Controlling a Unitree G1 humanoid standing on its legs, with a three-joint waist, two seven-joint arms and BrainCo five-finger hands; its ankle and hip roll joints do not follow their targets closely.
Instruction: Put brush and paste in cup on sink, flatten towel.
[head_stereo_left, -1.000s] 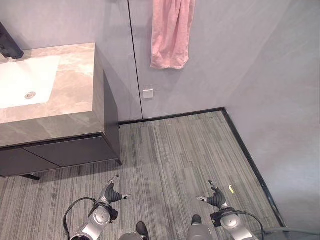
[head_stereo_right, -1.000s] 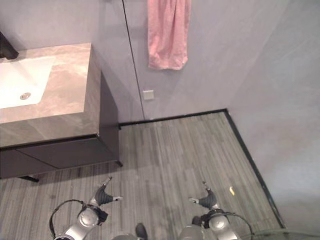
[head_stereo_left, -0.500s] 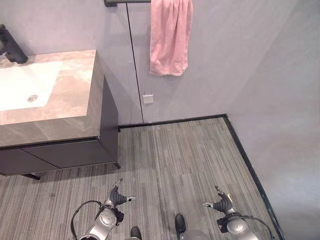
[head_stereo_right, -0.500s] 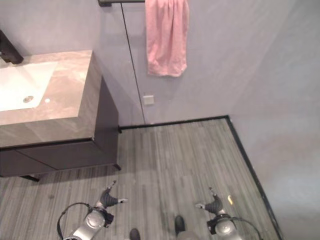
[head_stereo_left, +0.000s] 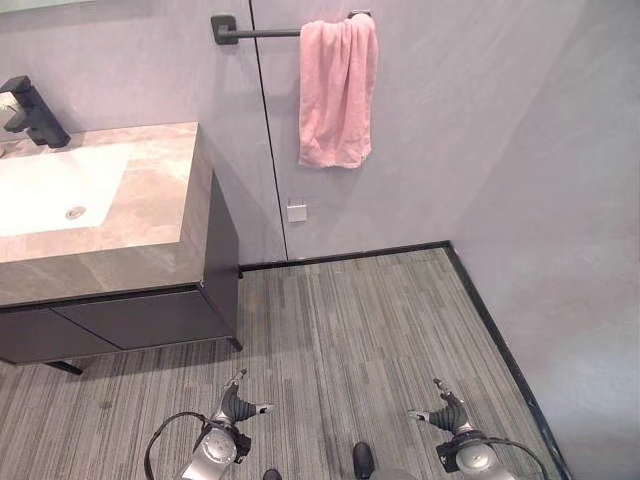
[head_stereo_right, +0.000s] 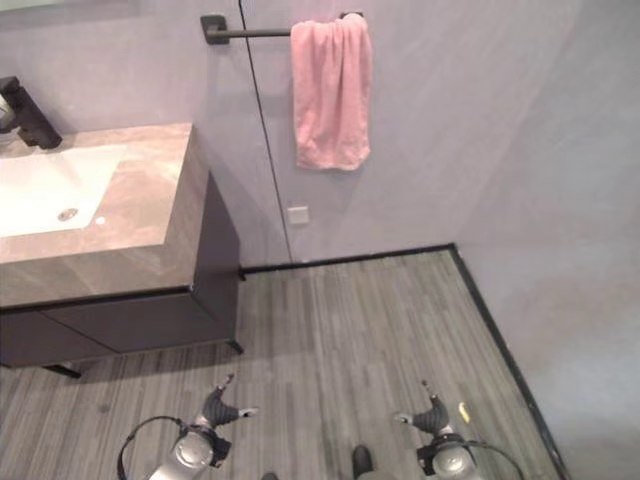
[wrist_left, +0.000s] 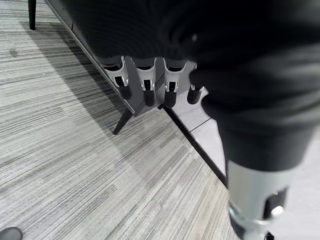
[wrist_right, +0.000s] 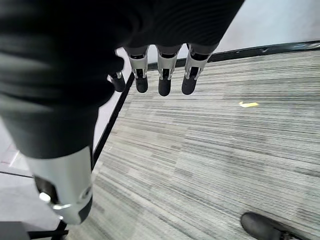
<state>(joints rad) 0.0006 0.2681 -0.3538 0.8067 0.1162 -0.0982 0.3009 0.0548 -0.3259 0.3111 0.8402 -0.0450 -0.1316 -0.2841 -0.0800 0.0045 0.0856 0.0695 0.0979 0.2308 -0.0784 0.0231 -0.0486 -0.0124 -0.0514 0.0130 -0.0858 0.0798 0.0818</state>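
Left hand: the left hand hung low over the floor, fingers straight and relaxed, holding nothing
Right hand: the right hand hung low on the other side, fingers loosely extended and empty
Towel: the pink towel hung bunched at one end of the dark wall bar, well apart from both hands
Sink: the white basin sat in the marble tabletop, with the black tap at its back; the basin looked empty
Brush, paste, cup: I could not tell where they were
Risk: judged from here, a reach for the towel from this far off would likely fall short or drag it off the bar, since it sat near the bar's free end
Second risk: a turn toward the sink could clip the dark cabinet corner or its leg with the left arm
Edges: the cabinet bounded the left side, the wall and black skirting closed the front and right
Open room: bare floor between cabinet and right wall gave space to step forward; a small yellow scrap lay near the right hand
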